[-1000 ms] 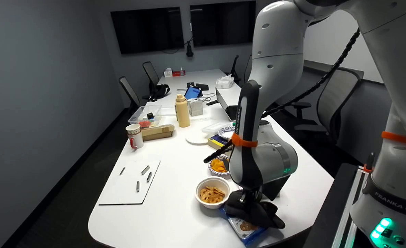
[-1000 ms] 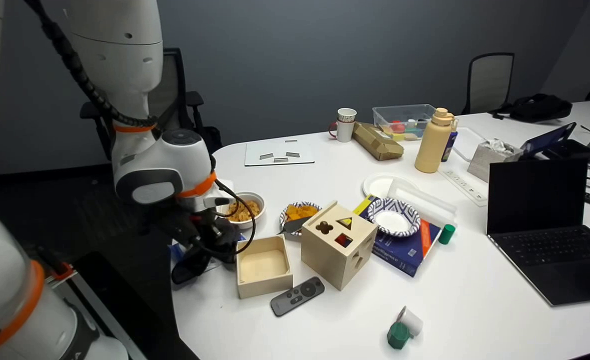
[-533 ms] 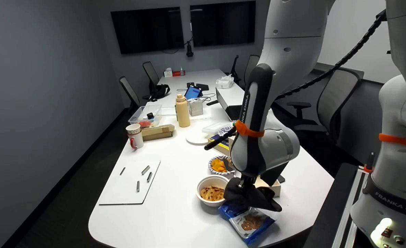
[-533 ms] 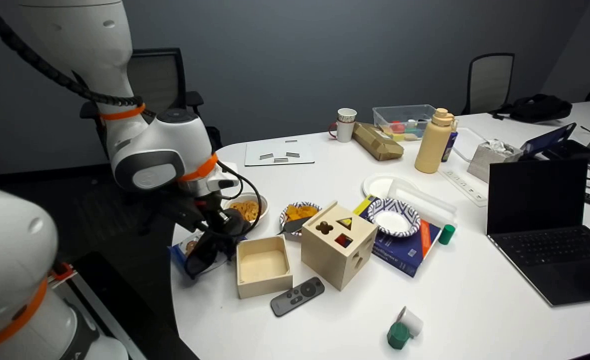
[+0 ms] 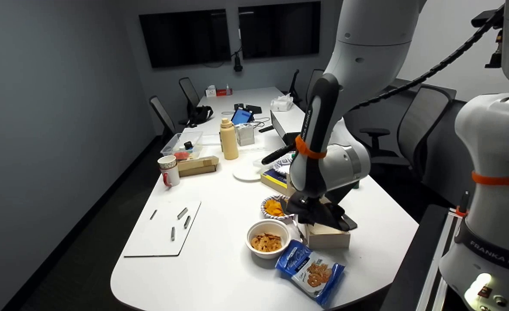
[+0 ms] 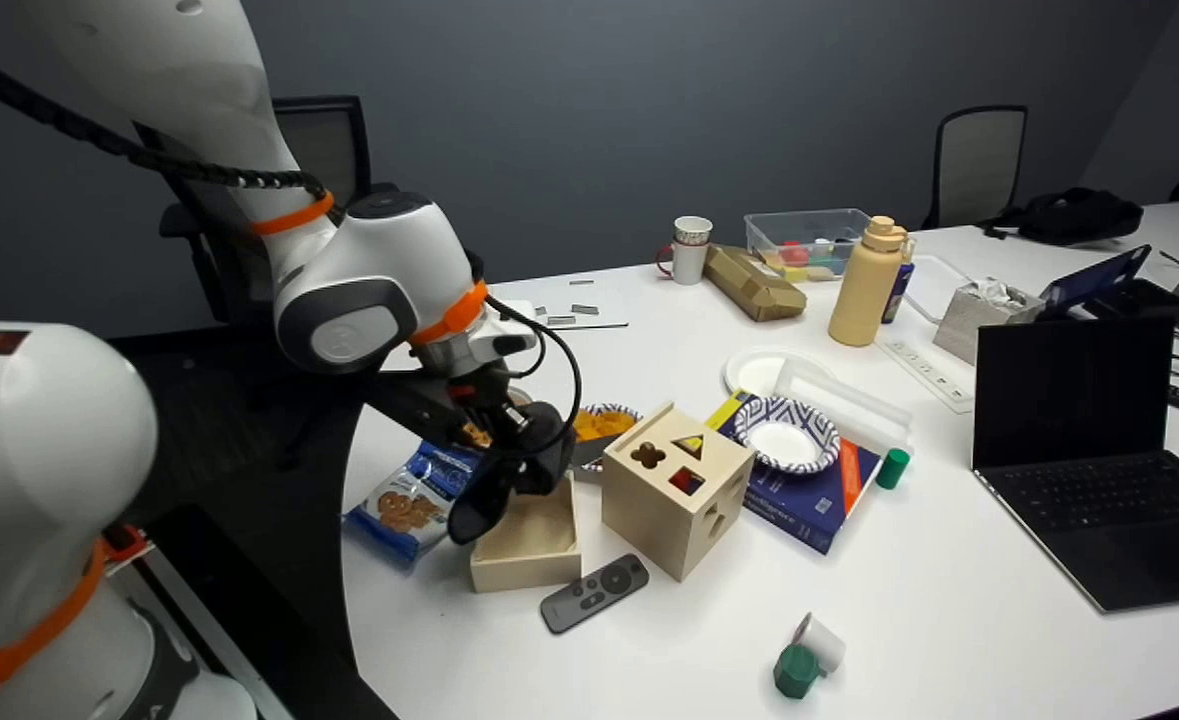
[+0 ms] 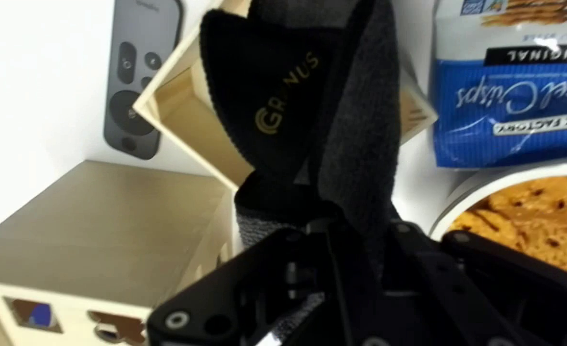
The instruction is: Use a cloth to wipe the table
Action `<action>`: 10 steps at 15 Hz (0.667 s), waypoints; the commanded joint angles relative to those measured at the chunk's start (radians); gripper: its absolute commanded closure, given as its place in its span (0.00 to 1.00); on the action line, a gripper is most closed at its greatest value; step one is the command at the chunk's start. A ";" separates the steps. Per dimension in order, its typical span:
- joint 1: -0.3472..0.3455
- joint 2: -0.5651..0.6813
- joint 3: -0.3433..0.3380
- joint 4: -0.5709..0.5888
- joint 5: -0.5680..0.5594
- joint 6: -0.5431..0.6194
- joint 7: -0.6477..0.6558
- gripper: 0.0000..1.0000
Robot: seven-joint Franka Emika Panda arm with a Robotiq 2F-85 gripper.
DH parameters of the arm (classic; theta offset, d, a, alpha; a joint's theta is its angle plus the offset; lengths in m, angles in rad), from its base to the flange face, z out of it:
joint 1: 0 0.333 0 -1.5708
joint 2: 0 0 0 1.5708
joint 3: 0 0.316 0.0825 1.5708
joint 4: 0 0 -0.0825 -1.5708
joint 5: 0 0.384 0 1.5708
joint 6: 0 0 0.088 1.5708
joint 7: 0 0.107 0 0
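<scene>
Black fabric, gold lettering: one cloth [image 7: 273, 96], the task's own item, hanging bunched above the open wooden tray [image 6: 526, 571]. Whether any fold is touching the tray, the views are not showing.

Jaws: pointing down, clamping the cloth by its upper part and letting loose folds droop below. The grip is probably serving the wipe: slack fabric is forming a soft pad between the jaws and whatever is lying beneath.

Wooden tray: lying open side up, just beside the shape-sorter cube [image 6: 664, 505]; the remote control [image 6: 594, 592] is lying near both. The grouping is looking casual, more clutter than preparation for wiping.

Blue pretzel bag [image 5: 310, 272]: lying flat near the rounded end of the worktop [image 5: 211, 276], just beside the white bowl [image 5: 267, 226] of brown crisps [image 5: 266, 243]; packet and serving are presumably sharing a place for snacking.

White board [image 5: 161, 231] with small grey pieces [image 5: 173, 233]: lying well apart from the cloth, presumably serving some other activity.

Note on use: the cloth is probably not wiping here, since the tray is lying beneath much of it. The next move is likely calling for a sideways shift, then a lowering onto the surface itself; trailing folds are risking a snag on the tray's rim.
</scene>
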 commanded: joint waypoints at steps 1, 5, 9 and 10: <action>0.225 0.013 -0.273 0.000 -0.023 -0.044 0.021 0.98; 0.451 0.051 -0.579 0.002 -0.065 -0.151 0.065 0.98; 0.615 0.131 -0.845 0.020 -0.101 -0.351 0.117 0.98; 0.649 0.155 -0.907 0.023 -0.112 -0.412 0.132 0.98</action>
